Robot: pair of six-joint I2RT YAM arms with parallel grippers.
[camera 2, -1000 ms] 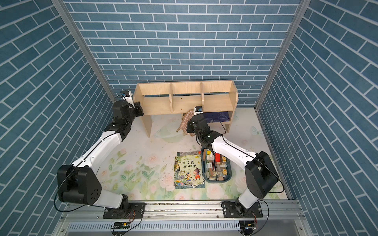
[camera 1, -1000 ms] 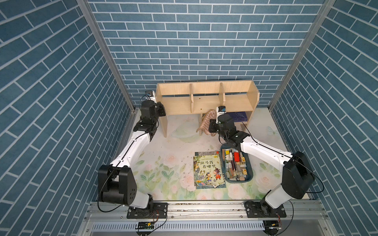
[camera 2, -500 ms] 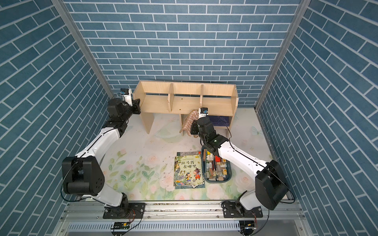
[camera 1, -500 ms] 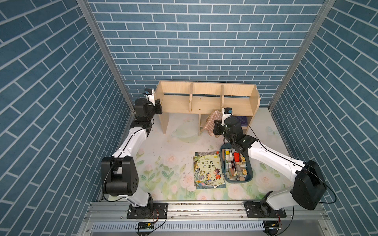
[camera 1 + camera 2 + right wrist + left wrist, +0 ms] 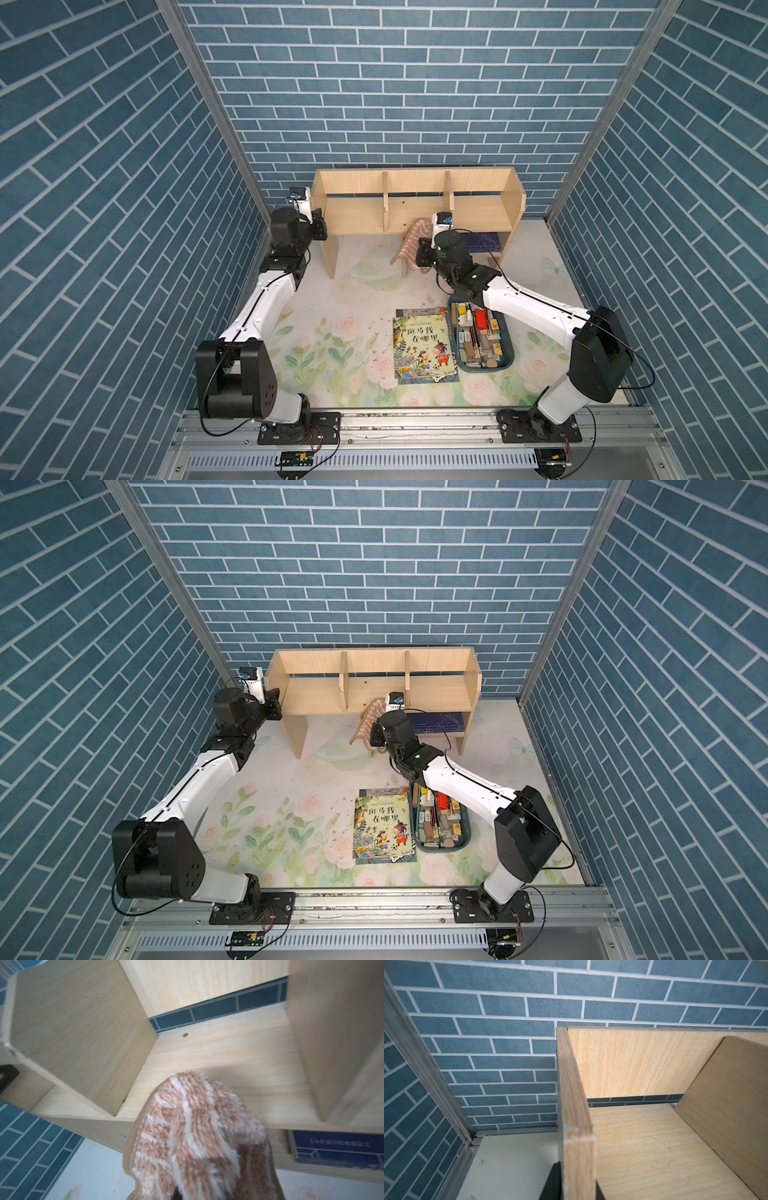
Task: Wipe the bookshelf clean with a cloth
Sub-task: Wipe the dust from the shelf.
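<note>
The left pincer [image 5: 576,1188] pinches the bookshelf's [image 5: 353,216] left end panel, one finger on each side, bracing it at the table's back edge. The right pincer [image 5: 423,253] is pressed together on the cloth [image 5: 412,244]. The cloth's bunched top sits over the front edge of the middle compartment and the rest hangs below. Wiping looks to be at an early stage: nothing shows which boards are done, and the outer compartments, dividers and lower shelf likely remain.
</note>
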